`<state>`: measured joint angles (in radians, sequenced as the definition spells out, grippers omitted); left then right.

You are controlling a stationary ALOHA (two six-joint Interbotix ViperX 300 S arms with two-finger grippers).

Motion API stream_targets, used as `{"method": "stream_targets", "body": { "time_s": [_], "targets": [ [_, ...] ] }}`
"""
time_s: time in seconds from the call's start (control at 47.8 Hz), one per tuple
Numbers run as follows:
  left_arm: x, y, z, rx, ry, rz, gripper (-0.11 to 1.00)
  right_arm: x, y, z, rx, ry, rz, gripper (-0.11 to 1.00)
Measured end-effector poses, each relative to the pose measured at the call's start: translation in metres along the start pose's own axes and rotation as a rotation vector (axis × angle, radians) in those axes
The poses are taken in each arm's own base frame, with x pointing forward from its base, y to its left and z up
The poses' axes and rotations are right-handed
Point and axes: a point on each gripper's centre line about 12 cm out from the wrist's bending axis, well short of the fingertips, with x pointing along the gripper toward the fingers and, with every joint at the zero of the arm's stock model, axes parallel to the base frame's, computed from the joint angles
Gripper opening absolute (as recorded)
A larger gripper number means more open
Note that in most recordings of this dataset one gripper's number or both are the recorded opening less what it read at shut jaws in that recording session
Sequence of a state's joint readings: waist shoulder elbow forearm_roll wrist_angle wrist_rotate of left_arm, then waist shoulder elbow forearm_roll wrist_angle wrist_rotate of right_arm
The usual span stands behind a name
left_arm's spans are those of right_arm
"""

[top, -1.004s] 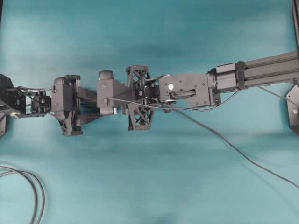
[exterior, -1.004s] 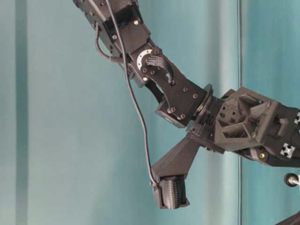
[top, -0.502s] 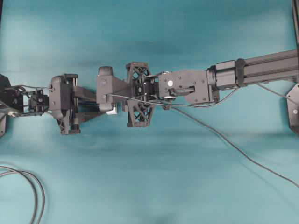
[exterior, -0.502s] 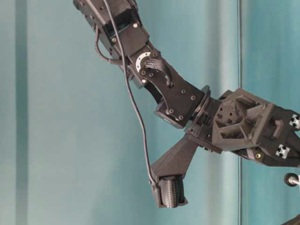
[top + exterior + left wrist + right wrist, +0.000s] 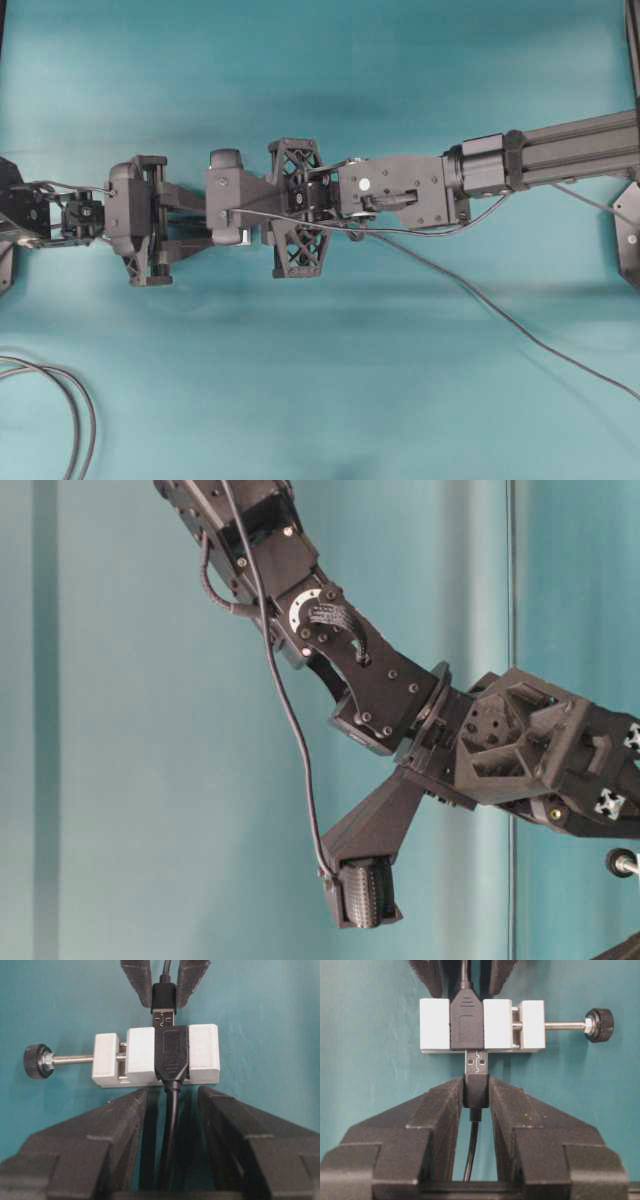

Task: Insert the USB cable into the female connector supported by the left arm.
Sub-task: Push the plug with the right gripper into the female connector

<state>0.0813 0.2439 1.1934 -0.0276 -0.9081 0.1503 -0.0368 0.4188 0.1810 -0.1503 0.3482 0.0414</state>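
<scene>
The female connector [image 5: 172,1055] is a black socket clamped in a white block [image 5: 202,1055], with its screw knob [image 5: 35,1061] sticking out to one side. Its thick black cable [image 5: 172,1125] runs back between the fingers of my left gripper [image 5: 172,1092]. Those fingers stand apart, tips just behind the block, clear of the cable. My right gripper [image 5: 476,1082] is shut on the black housing of the USB cable's plug [image 5: 477,1062]. The silvery plug tip meets the socket mouth, almost all of its metal showing. From overhead the left gripper [image 5: 205,222] and right gripper [image 5: 255,215] meet nose to nose.
The thin USB cable [image 5: 500,315] trails from the right gripper across the teal table to the lower right. A thick black looped cable [image 5: 90,415] lies at the lower left. A black arm mount [image 5: 628,235] sits at the right edge.
Both grippers have barely moved. The hold on the plug is unchanged.
</scene>
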Motion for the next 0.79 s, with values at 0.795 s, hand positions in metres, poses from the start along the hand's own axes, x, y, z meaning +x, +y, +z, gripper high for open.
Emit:
{"method": "stream_targets", "body": {
  "time_s": [0.795],
  "targets": [
    [0.0056,0.0030,0.0043,0.000,-0.006,0.009,0.47,-0.0001,0.0029,0.0001,-0.002,0.001,0.003,0.22]
  ]
}}
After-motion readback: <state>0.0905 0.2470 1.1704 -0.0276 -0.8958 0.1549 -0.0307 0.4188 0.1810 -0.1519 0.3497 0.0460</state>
